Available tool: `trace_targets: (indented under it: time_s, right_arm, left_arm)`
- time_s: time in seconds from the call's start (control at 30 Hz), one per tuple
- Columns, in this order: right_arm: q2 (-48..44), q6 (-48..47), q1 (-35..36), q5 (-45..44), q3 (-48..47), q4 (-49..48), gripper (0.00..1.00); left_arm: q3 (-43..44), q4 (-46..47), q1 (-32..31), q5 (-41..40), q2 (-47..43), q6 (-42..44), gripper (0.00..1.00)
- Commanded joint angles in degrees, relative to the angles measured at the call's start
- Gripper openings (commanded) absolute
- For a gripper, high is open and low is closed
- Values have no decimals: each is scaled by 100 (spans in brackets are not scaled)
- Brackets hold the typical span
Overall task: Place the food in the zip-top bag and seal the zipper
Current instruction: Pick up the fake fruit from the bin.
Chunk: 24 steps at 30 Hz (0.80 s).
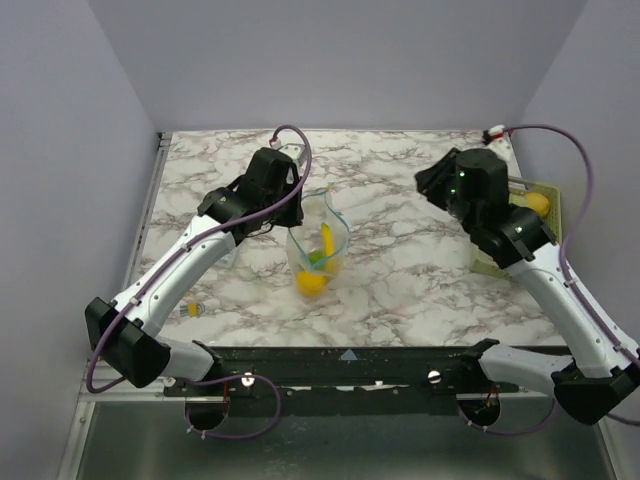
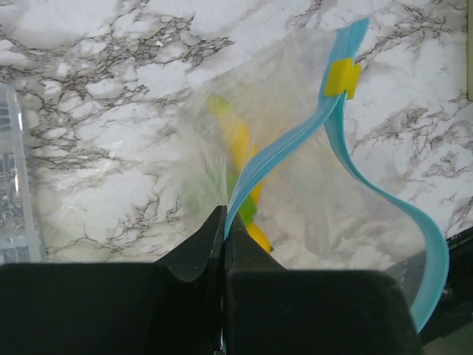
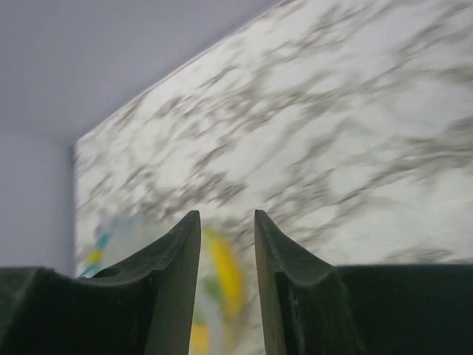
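The clear zip-top bag (image 1: 318,240) stands open at the table's middle with yellow and green toy food (image 1: 316,268) inside. My left gripper (image 2: 224,214) is shut on the teal-blue zipper strip (image 2: 281,151) at the bag's mouth. A yellow slider (image 2: 342,78) sits on the strip farther along. Yellow food (image 2: 238,140) shows through the plastic. My right gripper (image 3: 227,222) is open and empty, raised over the table's right side (image 1: 440,185). The bag and yellow food (image 3: 225,270) show blurred past its fingers. Another yellow piece (image 1: 536,204) lies in the basket at right.
A yellow-green mesh basket (image 1: 545,225) sits at the table's right edge under my right arm. A flat clear packet (image 2: 15,177) lies left of the bag. A small yellow and white item (image 1: 194,310) lies near the front left.
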<state>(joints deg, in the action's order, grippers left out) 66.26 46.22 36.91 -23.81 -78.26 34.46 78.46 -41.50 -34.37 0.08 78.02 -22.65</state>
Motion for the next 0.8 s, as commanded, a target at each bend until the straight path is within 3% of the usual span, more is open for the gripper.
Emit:
trace_targets:
  time_s: [0.0, 0.17, 0.3, 0.6, 0.77]
  right_arm:
    - [-270, -842, -1572, -18, 654, 641, 40]
    - [179, -1088, -3179, -956, 1195, 716, 44]
    - [649, -1119, -4158, -1054, 1599, 356, 47]
    - [1925, -1681, -4385, -2690, 1812, -320, 79]
    - [2055, -2206, -4390, -2303, 2014, -951, 85]
  left_arm:
    - [277, -389, 2, -516, -132, 113, 0]
    - [-87, 73, 1, -72, -42, 197, 0]
    - [-147, 133, 9, 277, 158, 218, 0]
    - [-481, 387, 10, 729, 109, 106, 0]
    - [-671, 491, 12, 839, 58, 60, 0]
